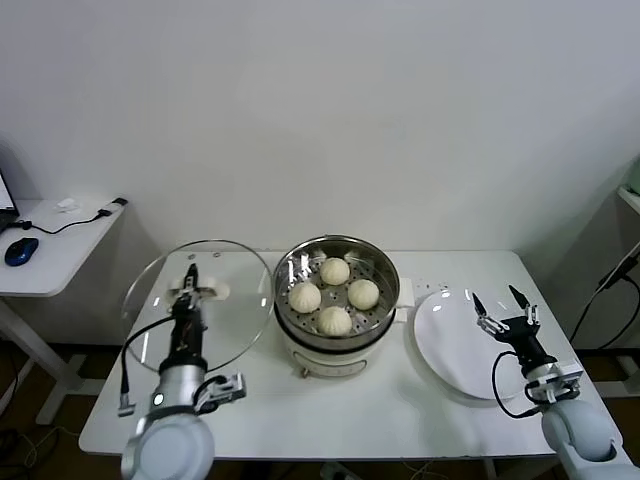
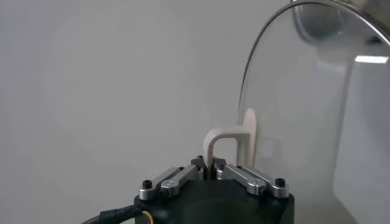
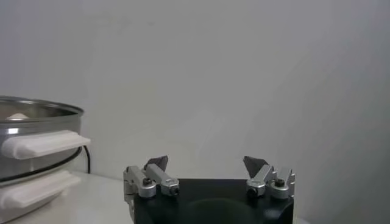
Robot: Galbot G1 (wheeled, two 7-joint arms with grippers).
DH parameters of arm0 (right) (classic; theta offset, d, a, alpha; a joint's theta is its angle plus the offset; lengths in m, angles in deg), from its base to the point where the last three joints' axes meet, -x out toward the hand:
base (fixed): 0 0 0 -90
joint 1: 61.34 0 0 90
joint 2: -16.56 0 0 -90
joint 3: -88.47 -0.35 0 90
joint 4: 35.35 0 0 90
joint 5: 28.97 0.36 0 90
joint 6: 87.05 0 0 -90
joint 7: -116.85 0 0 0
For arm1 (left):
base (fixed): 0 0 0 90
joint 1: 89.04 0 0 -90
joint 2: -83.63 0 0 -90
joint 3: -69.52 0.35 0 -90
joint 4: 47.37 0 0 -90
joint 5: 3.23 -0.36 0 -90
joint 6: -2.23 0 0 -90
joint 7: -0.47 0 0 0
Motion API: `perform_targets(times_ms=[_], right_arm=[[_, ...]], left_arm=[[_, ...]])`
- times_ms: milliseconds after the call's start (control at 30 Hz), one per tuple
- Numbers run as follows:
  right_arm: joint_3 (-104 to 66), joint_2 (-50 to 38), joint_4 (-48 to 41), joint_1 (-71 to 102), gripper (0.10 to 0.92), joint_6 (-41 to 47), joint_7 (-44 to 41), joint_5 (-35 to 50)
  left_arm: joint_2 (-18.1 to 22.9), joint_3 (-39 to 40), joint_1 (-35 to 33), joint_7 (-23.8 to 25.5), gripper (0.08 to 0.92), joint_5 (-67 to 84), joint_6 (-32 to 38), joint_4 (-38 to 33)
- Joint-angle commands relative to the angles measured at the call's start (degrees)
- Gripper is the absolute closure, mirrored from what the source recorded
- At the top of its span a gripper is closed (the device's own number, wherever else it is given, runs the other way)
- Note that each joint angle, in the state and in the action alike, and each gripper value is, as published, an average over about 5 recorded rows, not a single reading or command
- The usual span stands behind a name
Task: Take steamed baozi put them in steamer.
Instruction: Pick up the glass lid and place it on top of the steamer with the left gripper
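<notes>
Presently, four buns (image 1: 334, 294) sit in the steamer (image 1: 336, 300), arranged in a diamond on the perforated tray: one far, one near, one left, one right. Each is round and domed side up, so none has a long axis to report. The steamer stands upright at the middle of the table (image 1: 330, 415), mouth open to the ceiling, its white side handles (image 3: 42, 144) stacked one above the other in my right wrist view.

The table is white and set against a plain pale wall. A flat white plate (image 1: 450, 345) lies to the right of the steamer, near it but apart. Off to the far left stands a second, smaller desk (image 1: 50, 255) carrying a blue mouse (image 1: 20, 250) and a dark cable.

My left pincer (image 1: 189, 287) is held over the left part of the table, forearm running from near to far. It is closed tight on the pale handle (image 2: 231, 143) of the round glass lid (image 1: 200, 305), which it holds just left of the steamer, with the lid's right rim just at the steamer's left rim.

My right pincer (image 1: 503, 308) hovers at the right edge of the plate, fingers pointing to the far side. Its jaws are spread wide and hold nothing.
</notes>
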Motion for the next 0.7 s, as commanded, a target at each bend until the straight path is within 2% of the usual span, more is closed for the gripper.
perform_targets(times_ms=[33, 400, 700], right_arm=[[0.13, 0.50, -2.82, -1.73, 0.203, -0.56, 0.25, -0.97], [-2.64, 0.53, -4.06, -0.30, 0.203, -1.68, -0.28, -1.06], [-4.19, 0.14, -4.70, 0.68, 0.203, -2.61, -0.95, -0.85]], left_arm=[[5.37, 18.53, 19.80, 15.94, 0.850, -9.44, -9.28, 3.76], [19.68, 25.77, 25.87, 15.34, 0.850, -14.20, -9.06, 16.46], [26.80, 26.22, 27.23, 12.85, 0.850, -15.42, -8.58, 26.74]])
